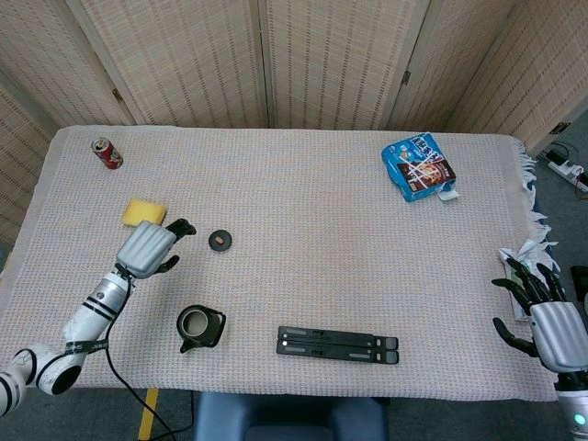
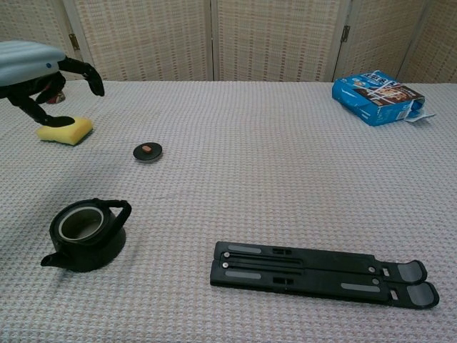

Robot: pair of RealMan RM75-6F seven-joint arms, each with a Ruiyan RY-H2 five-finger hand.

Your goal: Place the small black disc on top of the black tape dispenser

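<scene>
The small black disc (image 1: 220, 241) (image 2: 148, 151), with a reddish centre, lies flat on the cloth left of the middle. Nearer the front edge sits the black tape dispenser (image 1: 199, 327) (image 2: 87, 234), a round body with a pale ring inside. My left hand (image 1: 150, 248) (image 2: 43, 70) hovers just left of the disc, above the table, fingers apart and holding nothing. At the table's right edge my right hand (image 1: 548, 317) hovers, fingers spread and empty.
A yellow sponge (image 1: 144, 212) (image 2: 66, 130) lies behind my left hand and a red can (image 1: 107, 152) stands at the far left corner. A folded black stand (image 1: 338, 344) (image 2: 321, 273) lies at the front centre. A blue snack bag (image 1: 419, 167) (image 2: 378, 88) sits far right.
</scene>
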